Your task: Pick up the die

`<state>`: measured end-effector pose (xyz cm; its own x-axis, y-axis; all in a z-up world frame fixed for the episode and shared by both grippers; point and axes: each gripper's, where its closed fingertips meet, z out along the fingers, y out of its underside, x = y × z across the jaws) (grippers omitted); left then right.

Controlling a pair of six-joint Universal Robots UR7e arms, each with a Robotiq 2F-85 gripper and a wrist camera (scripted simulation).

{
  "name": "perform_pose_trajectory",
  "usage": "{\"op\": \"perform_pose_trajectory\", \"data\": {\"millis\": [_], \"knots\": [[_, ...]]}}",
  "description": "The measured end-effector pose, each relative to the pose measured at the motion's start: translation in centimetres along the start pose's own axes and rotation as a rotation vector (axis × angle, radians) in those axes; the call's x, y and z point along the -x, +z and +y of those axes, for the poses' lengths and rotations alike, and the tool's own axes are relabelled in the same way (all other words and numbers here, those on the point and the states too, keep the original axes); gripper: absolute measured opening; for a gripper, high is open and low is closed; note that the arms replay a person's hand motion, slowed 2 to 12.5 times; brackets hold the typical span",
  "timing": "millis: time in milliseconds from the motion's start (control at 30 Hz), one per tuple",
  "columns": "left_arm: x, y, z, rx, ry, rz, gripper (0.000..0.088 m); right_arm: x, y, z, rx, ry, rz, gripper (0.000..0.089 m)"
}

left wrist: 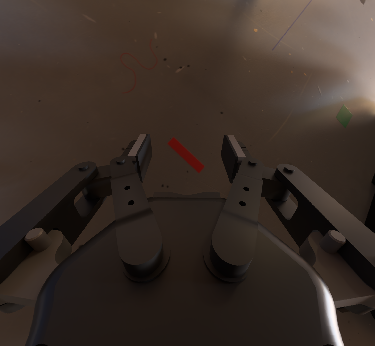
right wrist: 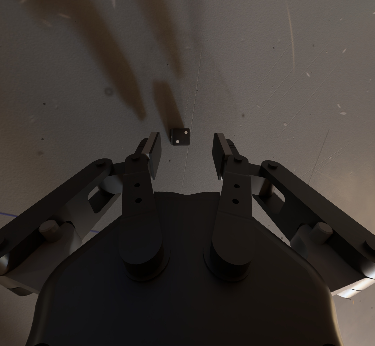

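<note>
A small black die point(right wrist: 180, 136) with two white pips on its top face lies on the grey table in the right wrist view. My right gripper point(right wrist: 186, 143) is open above the table, and the die shows between and just beyond its fingertips, nearer the left finger. My left gripper point(left wrist: 186, 147) is open and empty over a dim brown surface. The die does not show in the left wrist view.
In the left wrist view a flat red strip point(left wrist: 185, 154) lies between the fingers, a green diamond mark point(left wrist: 344, 115) at the right edge, and a thin red curl point(left wrist: 138, 66) farther off. Long arm shadows point(right wrist: 113, 62) cross the scratched table.
</note>
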<state>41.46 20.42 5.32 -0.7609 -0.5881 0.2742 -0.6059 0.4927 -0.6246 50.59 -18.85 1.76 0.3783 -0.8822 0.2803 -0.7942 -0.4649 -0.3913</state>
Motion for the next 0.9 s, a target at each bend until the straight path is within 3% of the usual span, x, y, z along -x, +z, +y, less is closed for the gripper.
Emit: {"op": "perform_pose_trajectory", "data": {"millis": [267,533,900], "knots": [[2.4,-1.5,0.5,-0.019,-0.05,-0.045,0.0597,0.1,0.7,-0.2,0.03,0.019,-0.077,0.0367],[5.2,-3.0,0.6,-0.048,-0.1,-0.085,0.0566,0.6,1.0,-0.4,0.044,0.043,-0.166,0.0163],[8.7,-4.5,0.2,-0.083,-0.141,-0.123,0.0524,1.1,0.8,-0.5,0.039,0.016,-0.206,0.0162]]}}
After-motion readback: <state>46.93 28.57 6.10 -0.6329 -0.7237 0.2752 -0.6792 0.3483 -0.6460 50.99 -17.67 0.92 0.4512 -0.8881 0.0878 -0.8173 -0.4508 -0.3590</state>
